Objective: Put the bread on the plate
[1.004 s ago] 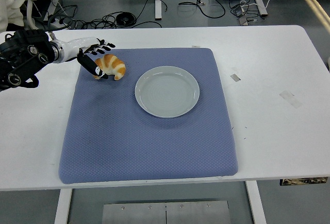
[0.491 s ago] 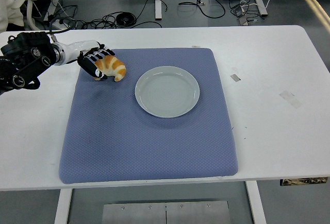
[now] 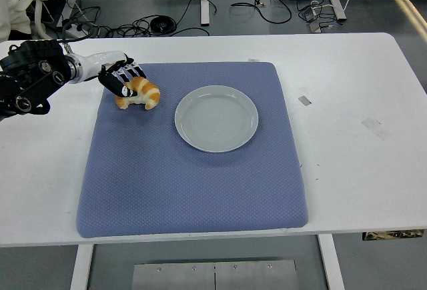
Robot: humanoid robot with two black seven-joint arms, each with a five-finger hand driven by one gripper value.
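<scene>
Golden-brown bread (image 3: 139, 94), a croissant, lay on the far left part of the blue mat (image 3: 193, 170), well left of the pale plate (image 3: 216, 118) and apart from it. The left hand (image 3: 122, 79) had its fingers curled over the croissant's far side, gripping it.

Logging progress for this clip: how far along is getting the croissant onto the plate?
Early stage. Done: the left hand has reached the croissant at the blue mat's far left corner, fingers curled over it. In hand: securing the grasp; the croissant looks to be on the mat. Left: lifting it and carrying it right to the plate, which holds nothing.
</scene>
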